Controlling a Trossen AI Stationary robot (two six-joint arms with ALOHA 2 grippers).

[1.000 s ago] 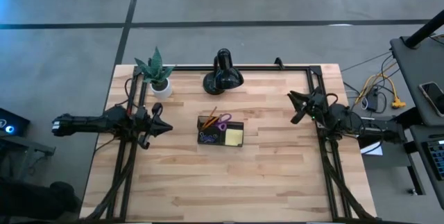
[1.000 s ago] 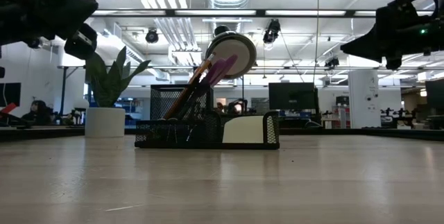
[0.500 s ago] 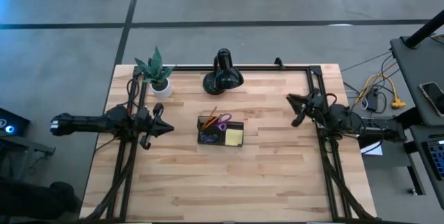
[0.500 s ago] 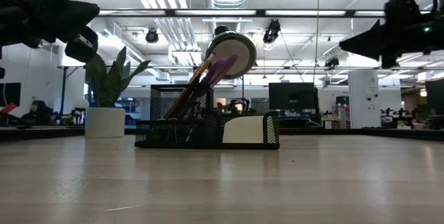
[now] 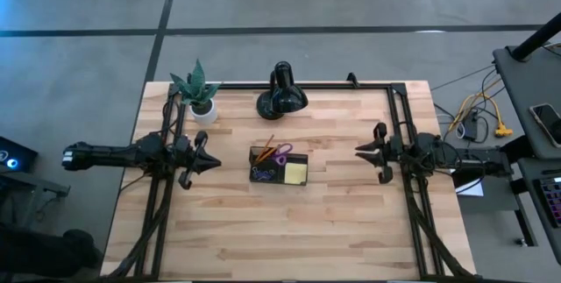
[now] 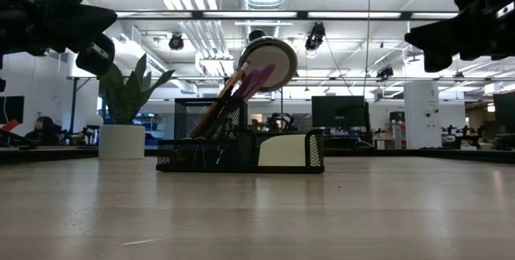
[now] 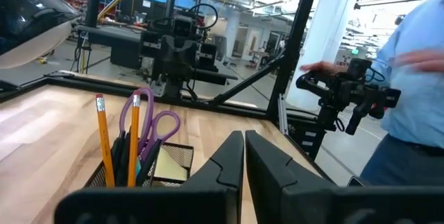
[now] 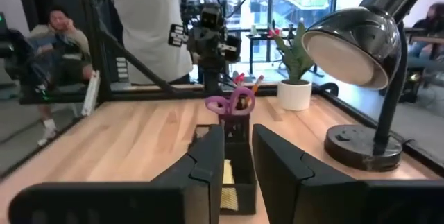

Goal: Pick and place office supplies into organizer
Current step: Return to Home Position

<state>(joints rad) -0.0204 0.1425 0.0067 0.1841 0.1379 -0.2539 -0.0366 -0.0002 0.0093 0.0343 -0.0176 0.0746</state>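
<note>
The black mesh organizer stands at the table's middle. In it are purple-handled scissors, orange pencils, dark pens and a yellow sticky pad. In the low view the scissors and pencils lean up out of the organizer. My left gripper hovers left of the organizer, shut and empty, pointing at it. My right gripper hovers right of the organizer, empty, its fingers a little apart, pointing at it.
A glossy black lamp stands behind the organizer at the far edge. A green plant in a white pot stands at the far left. Bare wood lies on the near half of the table. People show beyond the table.
My right gripper has swung toward the table's near edge and a little left. It has turned from pointing slantwise toward the far left to pointing level at the organizer. The organizer and its contents have stayed still.
</note>
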